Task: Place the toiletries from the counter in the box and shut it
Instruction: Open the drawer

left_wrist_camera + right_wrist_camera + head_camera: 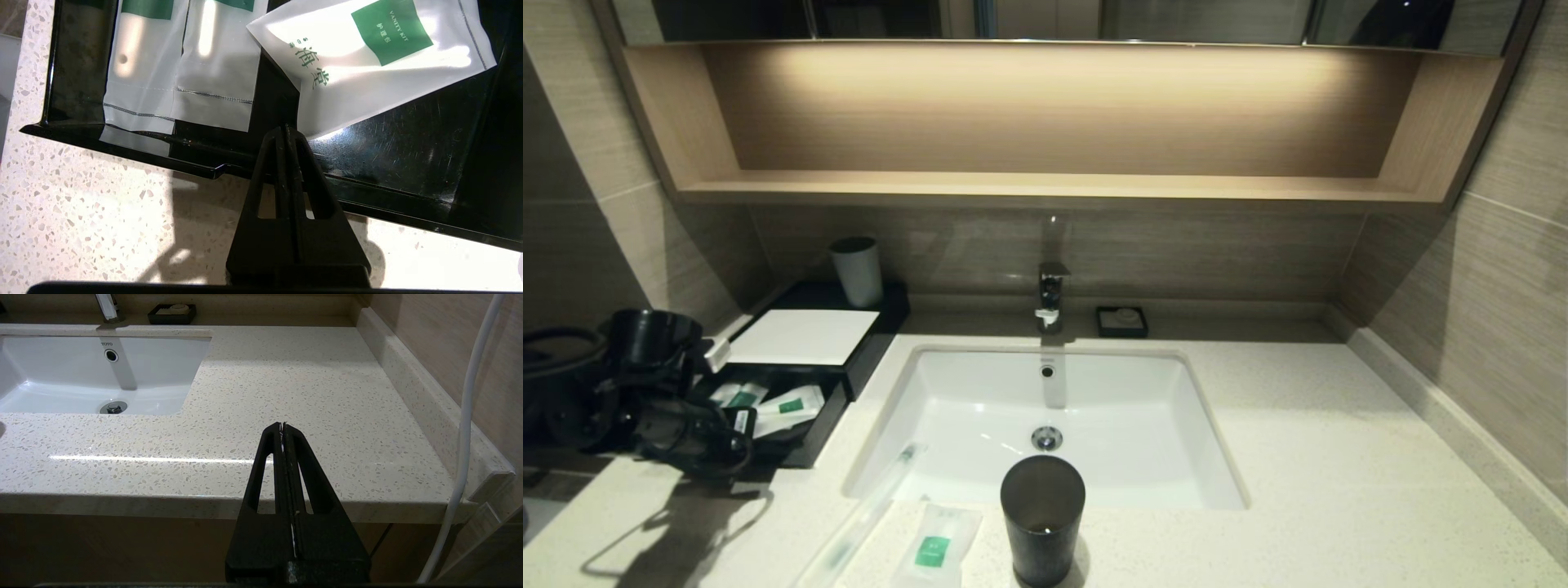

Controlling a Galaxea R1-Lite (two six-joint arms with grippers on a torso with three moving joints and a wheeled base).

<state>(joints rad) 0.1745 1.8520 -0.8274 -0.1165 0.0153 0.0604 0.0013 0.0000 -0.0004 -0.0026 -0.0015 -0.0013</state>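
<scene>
The black box [800,336] with a white top panel stands at the counter's left, and its drawer [805,445] is pulled out. Several white sachets with green labels [367,61] lie in the drawer. My left gripper [745,420] is shut and empty; in the left wrist view its tips [284,128] are over the drawer's front wall by the notch [216,171]. The wrapped toothbrush [866,506] lies from the sink's rim to the counter's front edge. A white sachet with a green label [935,547] lies beside it. My right gripper [282,425] is shut, off the counter's [286,375] front right edge.
A dark tumbler [1042,518] stands at the front next to the sachet. The white sink [1054,408], the faucet [1052,294] and a black soap dish [1121,321] are behind. A pale cup [858,269] stands on the box's back. A white cable [461,416] hangs right.
</scene>
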